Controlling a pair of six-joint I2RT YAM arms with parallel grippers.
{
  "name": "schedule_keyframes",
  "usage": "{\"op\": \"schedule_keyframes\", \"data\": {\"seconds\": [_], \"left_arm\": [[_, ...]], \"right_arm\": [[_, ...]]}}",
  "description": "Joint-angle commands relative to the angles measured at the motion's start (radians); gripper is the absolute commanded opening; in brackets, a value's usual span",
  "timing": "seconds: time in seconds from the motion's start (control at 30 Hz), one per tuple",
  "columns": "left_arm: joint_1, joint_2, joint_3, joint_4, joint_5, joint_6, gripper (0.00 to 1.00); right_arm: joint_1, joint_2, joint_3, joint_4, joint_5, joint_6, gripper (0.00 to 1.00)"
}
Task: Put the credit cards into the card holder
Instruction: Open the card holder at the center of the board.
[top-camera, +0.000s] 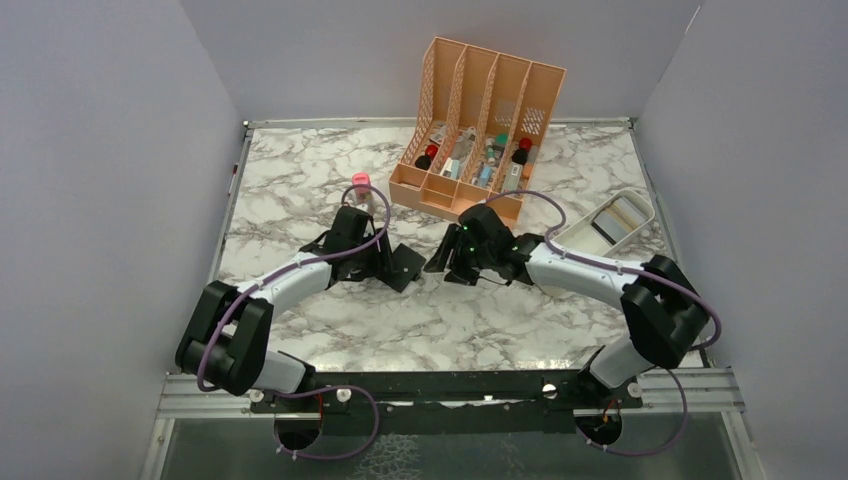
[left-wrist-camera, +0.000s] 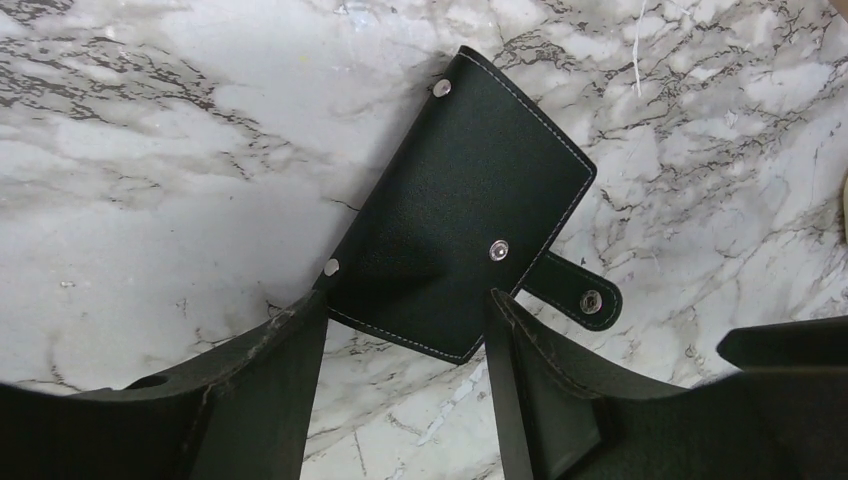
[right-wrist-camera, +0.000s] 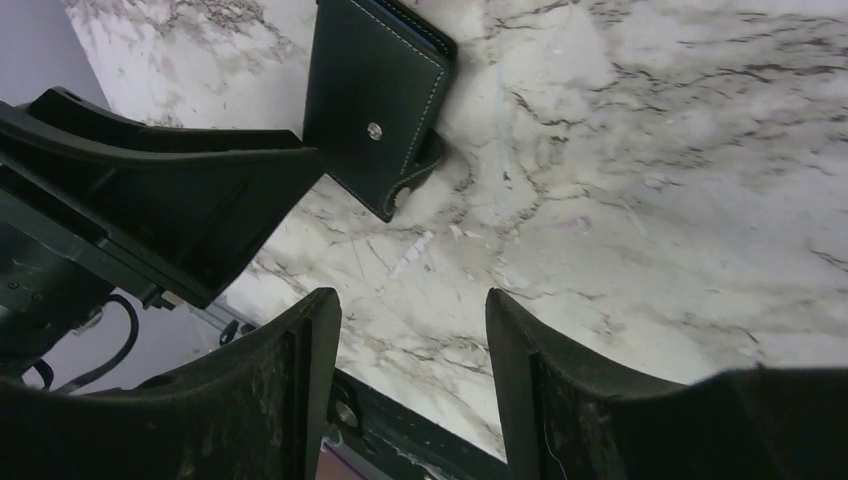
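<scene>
- The card holder (left-wrist-camera: 460, 210) is a black wallet, folded shut and lying flat on the marble table (top-camera: 300, 170), just left of the middle of the top view (top-camera: 405, 268).
- In the left wrist view it sits slantwise from upper centre to lower centre. White stitching runs along its edge, and there are round metal snaps (left-wrist-camera: 498, 250) on its face.
- A short closing strap (left-wrist-camera: 585, 295) with its own snap sticks out at the wallet's lower right, unfastened.
- No brand or lettering can be read on the wallet's leather.
- The left gripper (left-wrist-camera: 408, 300) has its jaws apart, and the wallet's near corner lies between the two fingers. I cannot tell whether either finger presses on it.
- The right gripper (right-wrist-camera: 410, 300) also stands with jaws parted, with only bare marble between its fingers.
- In the right wrist view the wallet (right-wrist-camera: 370, 100) lies at the top centre, well apart from the right fingers. A thin blue edge shows along its top.
- In the top view the two grippers face each other across the middle of the table, the left (top-camera: 385, 262) at the wallet and the right (top-camera: 455, 268) just to the right of it.
- An orange slotted organiser (top-camera: 480, 110) stands at the upper centre. The small bottles and tubes in it are too small for any label to be read.
- A white tray (top-camera: 645, 203) at the right edge holds flat greyish pieces too small to name.
- A pink-capped bottle (top-camera: 361, 187) stands just above the left gripper.
</scene>
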Motion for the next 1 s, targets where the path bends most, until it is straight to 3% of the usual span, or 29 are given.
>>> {"op": "schedule_keyframes", "data": {"seconds": [0.0,0.4,0.63,0.7,0.87,0.97], "left_arm": [[-0.001,0.016,-0.011,0.061,0.063,-0.004,0.6],[-0.002,0.016,-0.047,0.097,0.086,-0.053,0.58],[-0.013,0.0,-0.053,0.101,0.092,-0.063,0.58],[-0.016,-0.01,-0.058,0.102,0.088,-0.068,0.58],[-0.02,-0.035,-0.055,0.102,0.09,-0.059,0.58],[-0.022,-0.062,-0.046,0.091,0.08,-0.059,0.59]], "right_arm": [[0.023,0.074,0.06,0.065,-0.029,0.047,0.59],[0.026,0.195,0.104,0.073,0.042,0.006,0.54],[0.026,0.253,0.142,0.05,0.129,-0.052,0.41],[0.026,0.259,0.141,0.065,0.145,-0.07,0.35],[0.026,0.245,0.13,0.089,0.18,-0.119,0.03],[0.026,0.223,0.116,0.107,0.19,-0.153,0.01]]}}
